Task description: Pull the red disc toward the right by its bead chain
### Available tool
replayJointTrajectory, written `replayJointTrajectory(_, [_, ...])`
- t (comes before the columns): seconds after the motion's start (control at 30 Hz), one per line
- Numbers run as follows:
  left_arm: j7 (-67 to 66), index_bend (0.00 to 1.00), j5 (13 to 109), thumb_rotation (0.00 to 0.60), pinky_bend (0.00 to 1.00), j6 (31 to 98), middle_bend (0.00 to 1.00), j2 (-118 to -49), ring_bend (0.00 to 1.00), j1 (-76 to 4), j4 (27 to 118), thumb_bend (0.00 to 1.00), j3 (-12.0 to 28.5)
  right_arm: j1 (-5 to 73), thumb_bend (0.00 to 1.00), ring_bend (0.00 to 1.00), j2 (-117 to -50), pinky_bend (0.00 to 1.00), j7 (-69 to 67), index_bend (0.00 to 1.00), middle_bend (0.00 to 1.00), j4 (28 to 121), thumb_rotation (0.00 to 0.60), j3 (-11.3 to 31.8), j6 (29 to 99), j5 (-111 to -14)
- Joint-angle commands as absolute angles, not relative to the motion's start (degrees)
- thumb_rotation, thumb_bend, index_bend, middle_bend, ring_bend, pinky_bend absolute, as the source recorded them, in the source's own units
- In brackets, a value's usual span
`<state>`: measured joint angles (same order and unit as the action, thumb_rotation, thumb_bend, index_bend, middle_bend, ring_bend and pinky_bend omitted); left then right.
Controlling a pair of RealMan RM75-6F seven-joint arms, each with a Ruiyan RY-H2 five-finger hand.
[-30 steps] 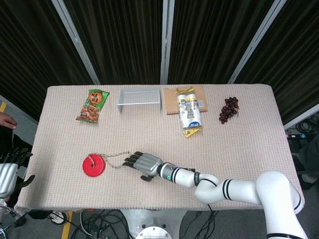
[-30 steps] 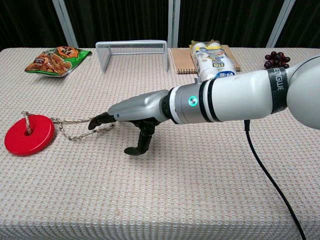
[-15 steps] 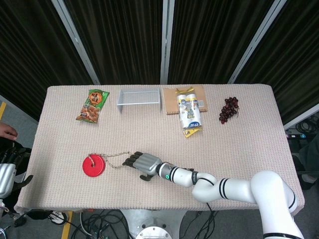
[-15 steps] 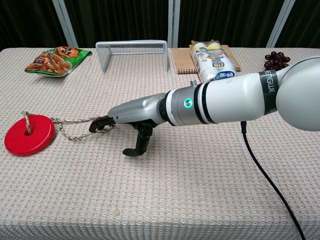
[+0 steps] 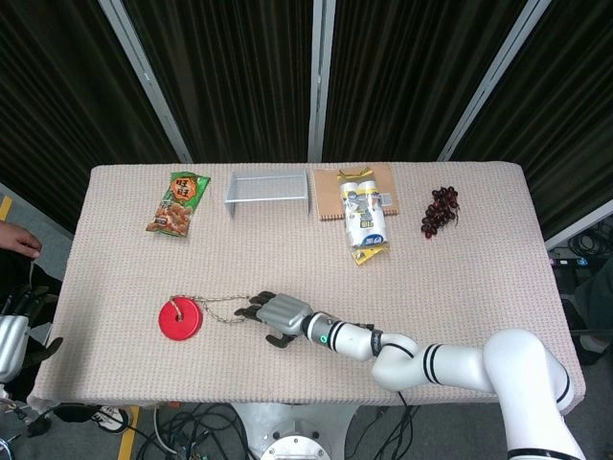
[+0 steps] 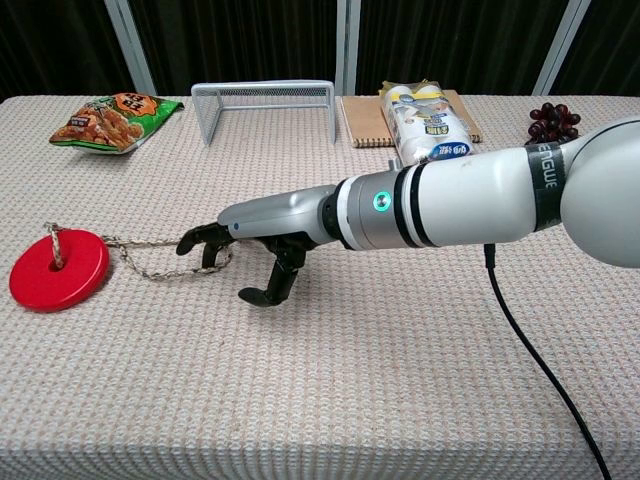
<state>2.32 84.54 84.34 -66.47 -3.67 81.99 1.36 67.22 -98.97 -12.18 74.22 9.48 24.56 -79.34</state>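
Right robot hand (image 6: 262,236) w/ dark fingertips now hooked down over the loose end of the bead chain (image 6: 150,257), fingers curled tighter than half a sec ago, when they lay flatter on the links. Whether the chain is truly pinched can't be told from either view. Flat red plastic disc (image 6: 57,268) sits near the desk's (image 5: 479,287) left front corner, unmoved vs. a sec ago; chain slack btwn disc & hand. Judgement: grasp closing, pull to the right not yet begun. Left robot hand (image 5: 11,331) hangs off the desk's left edge, fingers apart, holding nothing.
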Motion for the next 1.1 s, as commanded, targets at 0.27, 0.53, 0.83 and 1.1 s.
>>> replayJointTrajectory(0.27, [2.49,0.29,84.53,0.6,0.16,84.3,0.18,-66.54,0.1,-3.56,81.78,0.19,1.35,67.43,0.52,0.07,-98.79,0.0,-12.68,0.0,0.49,73.5,0.6,9.75,25.17,-78.37])
replayJointTrajectory(0.53, [2.71,0.29,84.51,0.6,0.16,83.82,0.18,-66.68,0.1,-3.59,81.5,0.19,1.19,66.8,0.54,0.15,-97.99,0.0,-12.11,0.0,0.54,73.37,0.6,9.1,25.85,-77.62])
replayJointTrajectory(0.83, [3.32,0.29,85.0,0.6,0.16,83.31,0.17,-66.62,0.1,-3.74,81.27,0.19,0.83,65.32,0.61,0.38,-96.72,0.43,-11.0,0.26,0.61,74.39,0.6,8.64,28.11,-76.87])
replayJointTrajectory(1.1, [3.25,0.29,85.09,0.6,0.16,83.27,0.16,-66.59,0.1,-3.79,81.35,0.19,0.82,62.03,0.9,0.8,-97.59,0.91,-11.19,0.82,0.75,74.76,0.6,10.07,35.09,-75.69])
